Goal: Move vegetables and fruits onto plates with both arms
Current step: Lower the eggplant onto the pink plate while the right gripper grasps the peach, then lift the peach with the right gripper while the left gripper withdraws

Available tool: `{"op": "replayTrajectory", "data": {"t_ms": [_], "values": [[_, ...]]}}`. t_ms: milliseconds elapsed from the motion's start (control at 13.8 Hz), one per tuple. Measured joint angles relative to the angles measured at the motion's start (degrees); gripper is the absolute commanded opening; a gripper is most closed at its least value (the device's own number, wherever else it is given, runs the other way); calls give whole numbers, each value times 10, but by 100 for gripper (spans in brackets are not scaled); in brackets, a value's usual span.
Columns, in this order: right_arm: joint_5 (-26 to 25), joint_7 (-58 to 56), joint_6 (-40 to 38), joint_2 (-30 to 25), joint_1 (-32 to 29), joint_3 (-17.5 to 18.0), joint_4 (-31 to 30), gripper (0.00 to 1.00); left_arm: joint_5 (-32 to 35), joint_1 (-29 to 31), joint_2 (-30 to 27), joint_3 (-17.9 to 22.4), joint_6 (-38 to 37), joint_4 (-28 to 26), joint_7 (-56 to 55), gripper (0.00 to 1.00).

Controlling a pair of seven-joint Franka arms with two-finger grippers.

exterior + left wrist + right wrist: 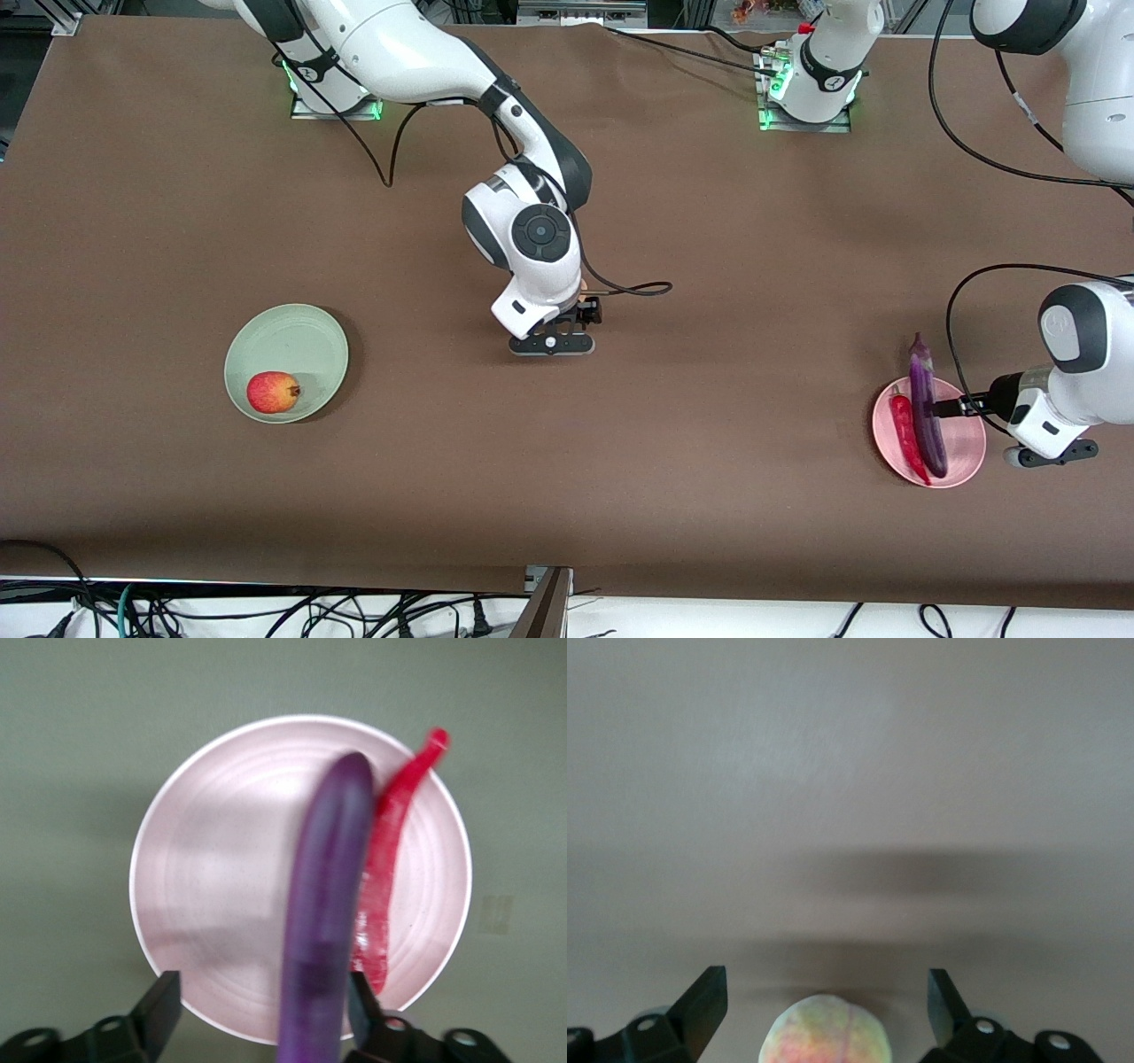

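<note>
The purple eggplant (926, 403) and the red chili (905, 427) lie side by side on the pink plate (967, 443) at the left arm's end of the table; the eggplant's cap end overhangs the rim. My left gripper (950, 408) is open low at the plate, with the eggplant (323, 904) between its fingers, close to one finger (365, 1010); the chili (390, 859) lies outside them. The pomegranate (273, 392) sits on the green plate (306, 332). My right gripper (585, 312) is open at mid-table, low over the peach (826, 1032), which shows between its fingers and is mostly hidden in the front view.
A black cable (633, 288) loops from the right wrist over the table. More cables (966, 292) hang by the left arm. The brown table (709, 461) is bare between the two plates.
</note>
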Motion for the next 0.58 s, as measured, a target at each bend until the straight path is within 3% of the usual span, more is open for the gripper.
{"op": "replayTrajectory", "data": {"t_ms": [217,578], "values": [[13,0,4,15,15,0,-3,100,0,-1,-32,-11,-15,9,-1,100],[13,-1,5,17,17,0,-18,100,-15,-6,-167,-62,-164,15,-30,100]]}}
